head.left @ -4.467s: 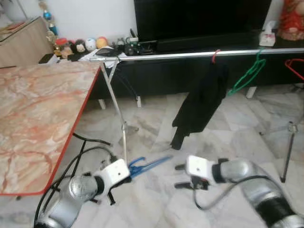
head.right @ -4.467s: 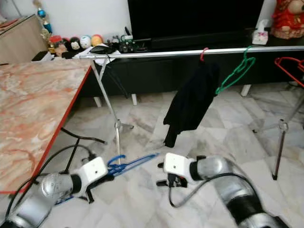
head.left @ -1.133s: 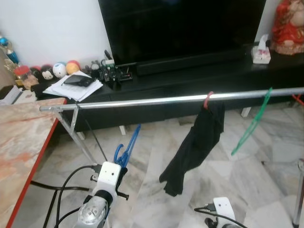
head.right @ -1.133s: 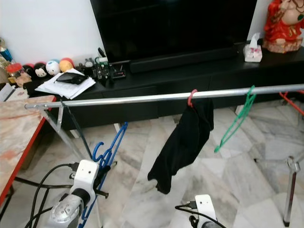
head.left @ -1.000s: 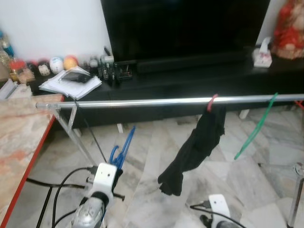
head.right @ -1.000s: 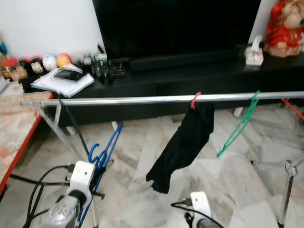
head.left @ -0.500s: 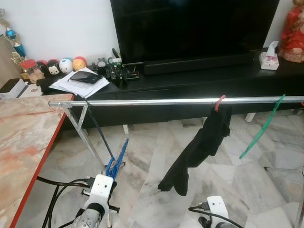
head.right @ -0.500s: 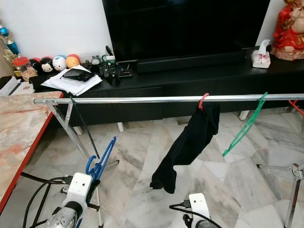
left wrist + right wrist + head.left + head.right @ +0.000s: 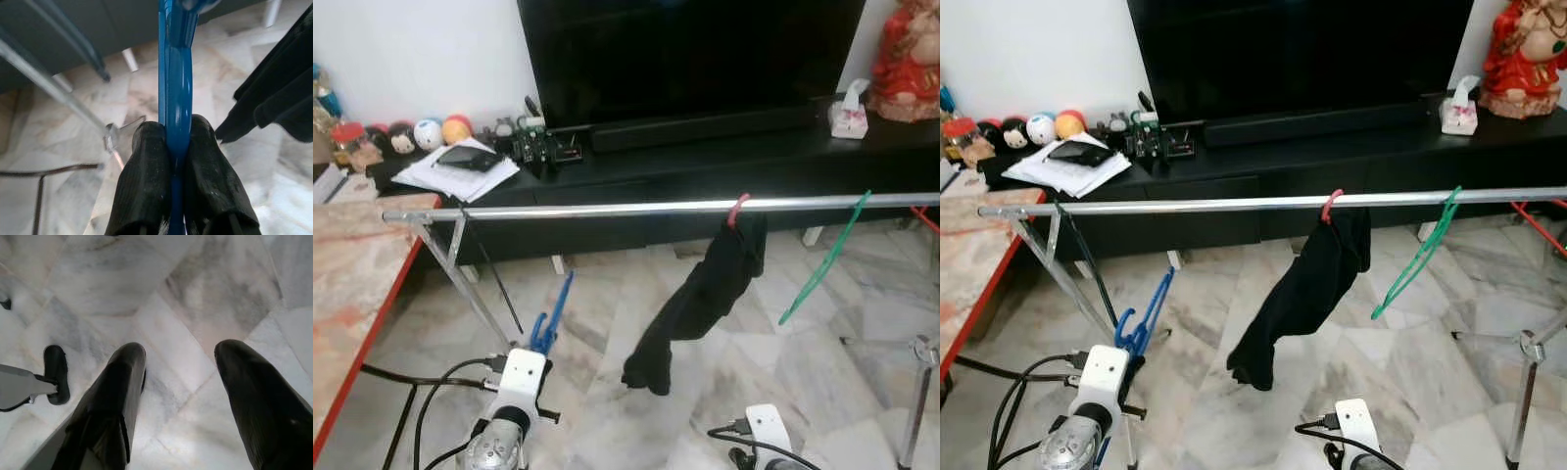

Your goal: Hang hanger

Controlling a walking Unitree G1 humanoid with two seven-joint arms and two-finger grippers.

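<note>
Below the long silver metal rail (image 9: 607,209), the left gripper (image 9: 177,147) clenched the blue plastic hanger (image 9: 551,320); right gripper (image 9: 180,367) hung released; the hook should probably rise above the rail's bare left stretch

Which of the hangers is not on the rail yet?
The blue hanger: it is pinched between the left gripper's fingers, below the rail. The red hanger with black cloth and the green hanger hang there.
</note>
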